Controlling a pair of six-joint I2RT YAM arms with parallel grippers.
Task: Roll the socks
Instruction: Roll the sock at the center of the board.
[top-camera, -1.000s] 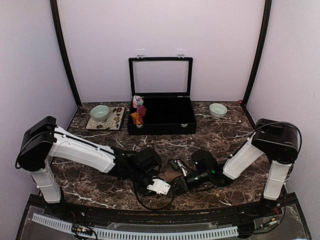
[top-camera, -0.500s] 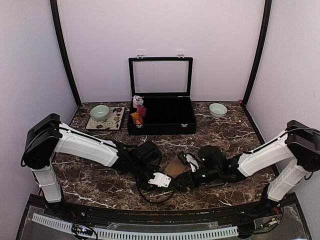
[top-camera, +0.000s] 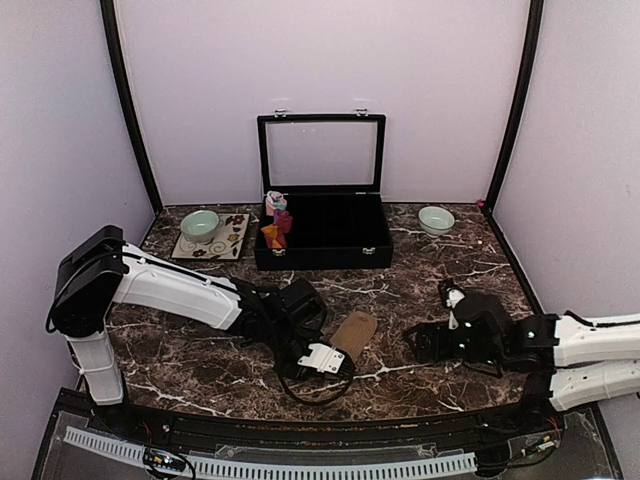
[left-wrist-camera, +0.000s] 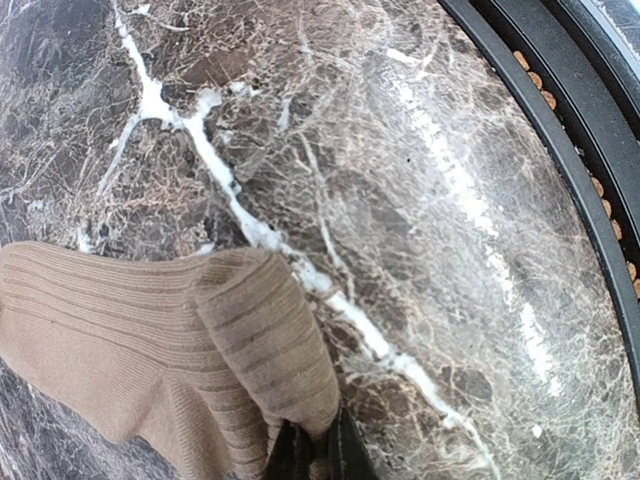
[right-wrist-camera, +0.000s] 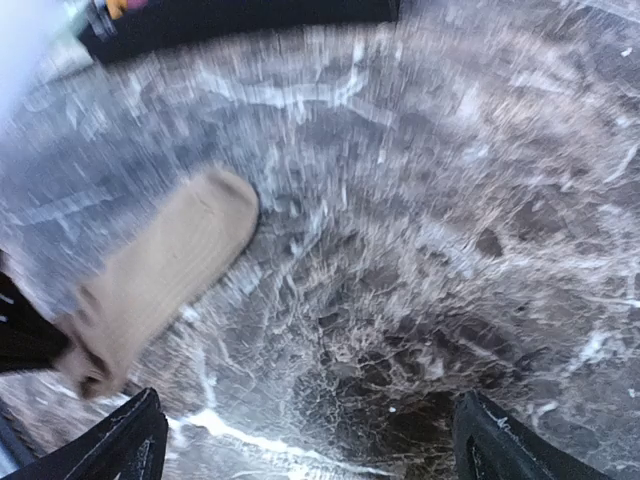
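**Right arm pulls clear of the tan sock; left jaws hold on**

Over the last second the right arm (top-camera: 565, 345) has swung out from the middle of the counter to its right side. The right jaws, which were down at the sock beside the left ones, have let go and now stand spread wide.

The tan sock (top-camera: 354, 329) lies stretched flat on the dark marble counter (top-camera: 450, 275), near the front and in line with the black box. Its rounded end points up toward the box. Its other end is folded back on itself, a ribbed flap lying over the ribbed body. That folded end sits in the left jaws, which are clenched on the fabric: in the left wrist view the dark fingertips (left-wrist-camera: 292, 455) meet at the bottom edge with the fold pinched between them. The left arm (top-camera: 180, 292) reaches low across the counter from the left to get there.

The right wrist view is blurred. It shows the two black fingers (right-wrist-camera: 125, 445) at the bottom corners, far apart with only marble between them, and the sock up to the left, well apart from them.

Farther back, the black box (top-camera: 330, 258) stands at the centre with its glass lid raised. A red and orange sock bundle (top-camera: 279, 224) stands at the box's left end. A green bowl (top-camera: 200, 222) rests on a patterned tile (top-camera: 234, 240) to the left. A pale bowl (top-camera: 435, 218) sits on the counter to the right.
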